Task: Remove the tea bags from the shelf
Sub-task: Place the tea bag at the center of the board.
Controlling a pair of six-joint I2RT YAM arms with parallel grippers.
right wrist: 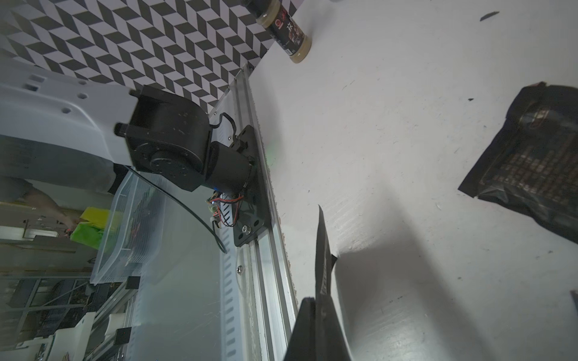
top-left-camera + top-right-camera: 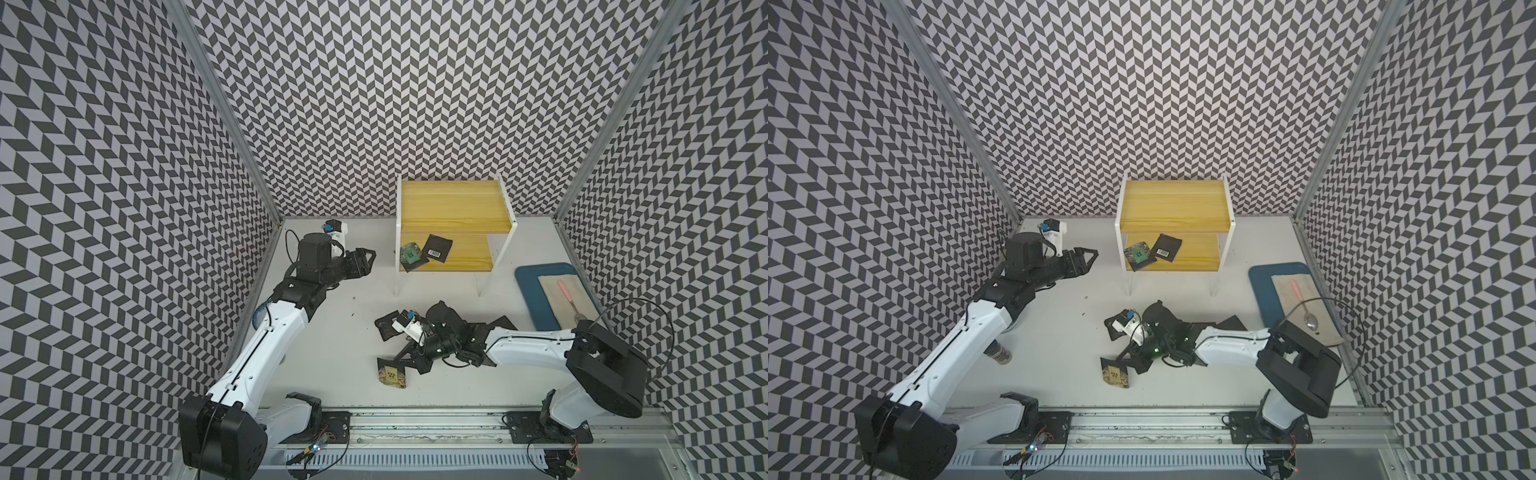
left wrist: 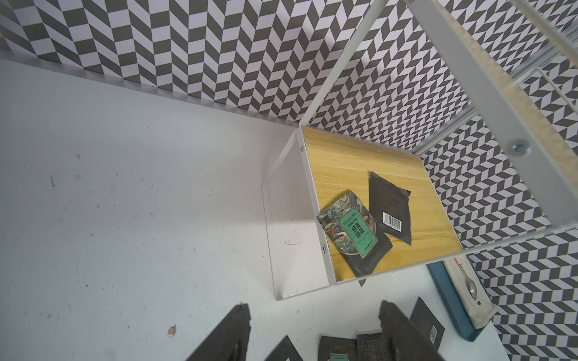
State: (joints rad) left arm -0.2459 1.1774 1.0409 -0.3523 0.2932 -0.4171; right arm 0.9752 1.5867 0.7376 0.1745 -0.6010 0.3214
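Two tea bags (image 2: 438, 248) are seen on the shelf (image 2: 453, 199), on its lower board, ahead of the half-parted, empty left claw (image 2: 371, 261). Another sachet (image 1: 322, 250) is seemingly pinched in the closed right claw (image 1: 320, 301).

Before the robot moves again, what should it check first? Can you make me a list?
1. The shelf is emptied: not ok. A green bag and a barcode bag lie on its lower board.
2. The left gripper is open and empty: ok.
3. The left gripper is near those bags: ok. It is beside the shelf, not touching it.
4. The right gripper is free to grab: not ok. It is shut on a held bag over the table.
5. Another bag hides under the green bag: cannot tell.
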